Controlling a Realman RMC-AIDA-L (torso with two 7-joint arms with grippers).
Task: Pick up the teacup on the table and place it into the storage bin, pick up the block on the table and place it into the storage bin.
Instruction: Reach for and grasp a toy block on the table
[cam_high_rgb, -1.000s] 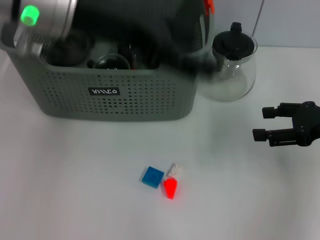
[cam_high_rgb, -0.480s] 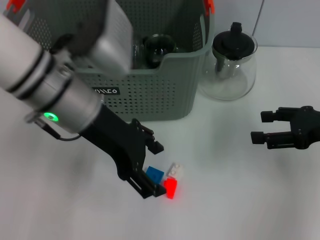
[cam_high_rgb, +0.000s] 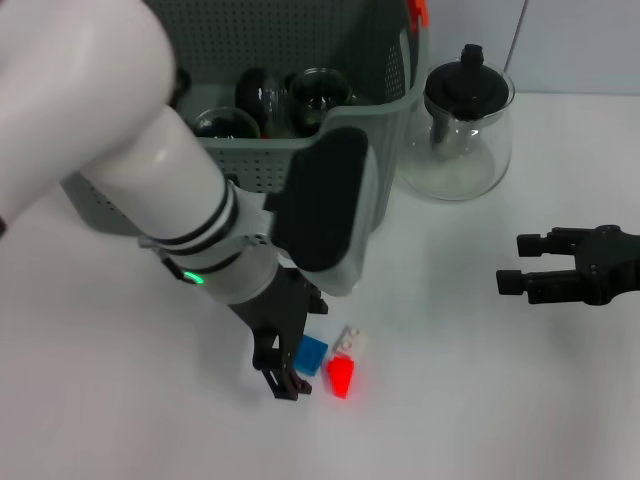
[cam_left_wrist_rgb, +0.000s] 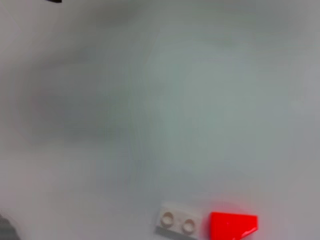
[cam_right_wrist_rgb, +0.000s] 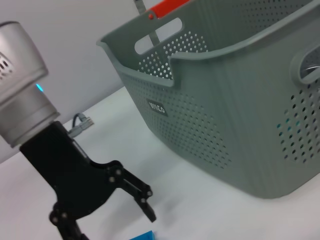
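Observation:
The grey-green storage bin (cam_high_rgb: 388, 150) stands at the back, and it also shows in the right wrist view (cam_right_wrist_rgb: 225, 115). Glass teacups (cam_high_rgb: 320, 92) lie inside it, and I see no teacup on the table. A blue block (cam_high_rgb: 312, 355), a white block (cam_high_rgb: 349, 341) and a red block (cam_high_rgb: 341, 377) lie together in front of the bin. My left gripper (cam_high_rgb: 297, 345) is open, low over the table, with its fingers on either side of the blue block. The right wrist view shows it open (cam_right_wrist_rgb: 107, 227). My right gripper (cam_high_rgb: 520, 265) is open and empty at the right.
A glass teapot (cam_high_rgb: 466, 125) with a black lid stands right of the bin. The left wrist view shows the white block (cam_left_wrist_rgb: 176, 222) and the red block (cam_left_wrist_rgb: 233, 225) on the white table. My left arm hides much of the bin's front.
My left arm came down to the blocks; its open gripper now sits lower and closer around the blue block. The right gripper has barely moved.

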